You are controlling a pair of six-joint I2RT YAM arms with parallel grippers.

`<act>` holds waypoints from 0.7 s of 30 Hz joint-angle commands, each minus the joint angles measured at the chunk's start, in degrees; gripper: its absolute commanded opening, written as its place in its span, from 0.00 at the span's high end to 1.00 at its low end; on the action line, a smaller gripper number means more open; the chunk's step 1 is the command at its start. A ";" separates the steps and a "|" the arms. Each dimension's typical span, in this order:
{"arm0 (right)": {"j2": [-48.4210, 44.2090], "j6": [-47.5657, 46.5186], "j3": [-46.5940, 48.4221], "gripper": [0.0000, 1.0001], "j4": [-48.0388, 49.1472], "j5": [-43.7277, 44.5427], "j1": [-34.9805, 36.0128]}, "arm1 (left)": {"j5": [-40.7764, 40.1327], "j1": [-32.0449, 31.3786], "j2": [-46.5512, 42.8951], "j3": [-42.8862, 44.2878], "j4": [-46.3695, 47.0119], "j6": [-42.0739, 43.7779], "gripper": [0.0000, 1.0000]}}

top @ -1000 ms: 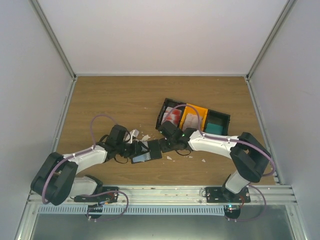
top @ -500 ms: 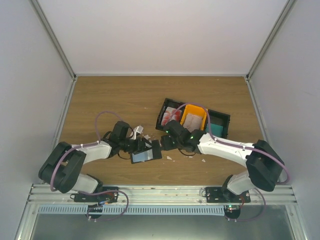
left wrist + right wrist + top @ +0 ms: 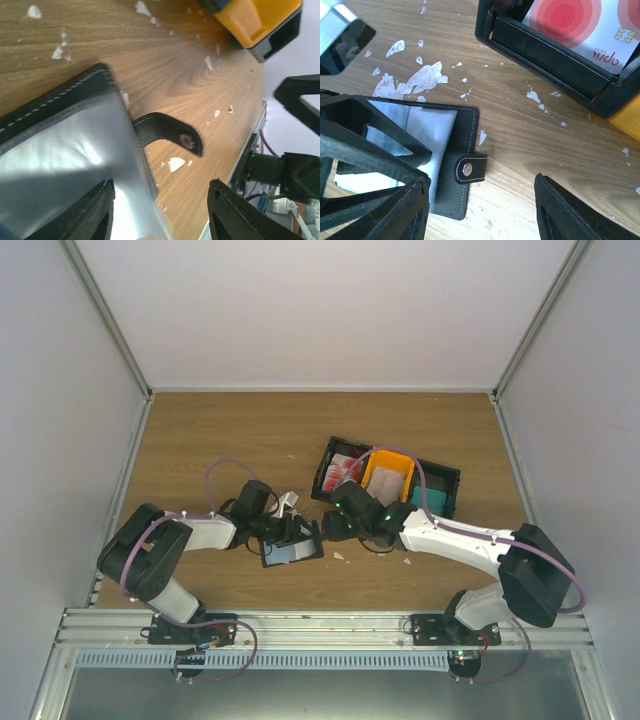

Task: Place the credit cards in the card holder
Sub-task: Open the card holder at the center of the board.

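The black card holder (image 3: 293, 551) lies open on the table, its clear sleeves up. It also shows in the left wrist view (image 3: 65, 150) and the right wrist view (image 3: 447, 150), with its clasp tab (image 3: 470, 168) pointing right. My left gripper (image 3: 286, 533) is open over the holder's right part, one finger (image 3: 90, 215) over the clear sleeve. My right gripper (image 3: 328, 525) is open and empty just right of the tab. Red-and-white credit cards (image 3: 580, 25) lie in the black bin (image 3: 330, 465). Pale cards sit in the orange bin (image 3: 388, 478).
A teal-filled black compartment (image 3: 432, 495) ends the bin row at the right. White paper scraps (image 3: 415, 80) are scattered on the wood around the holder. The orange bin's corner (image 3: 260, 20) shows in the left wrist view. Side walls stand left and right.
My left arm has stretched further right, bringing its gripper over the holder. My right arm's elbow has swung right while its gripper stayed by the tab. The holder has barely shifted.
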 commanded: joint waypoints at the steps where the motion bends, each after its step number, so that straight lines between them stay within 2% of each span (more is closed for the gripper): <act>1: -1.20 1.41 -0.94 0.41 1.22 1.42 0.00 | -4.15 -1.13 1.65 1.23 -0.43 2.27 0.47; 12: -2.10 1.24 0.33 0.42 -1.11 3.37 -1.18 | -8.31 -4.16 3.72 2.32 -2.76 2.86 0.51; 18: -3.17 -8.49 4.70 0.50 -4.94 6.13 -5.83 | -19.23 -7.63 -0.18 4.03 -8.14 3.29 0.59; 21: -3.55 -11.93 5.68 0.56 -5.11 4.41 -11.09 | -20.36 -8.51 -0.84 3.97 -8.64 3.03 0.62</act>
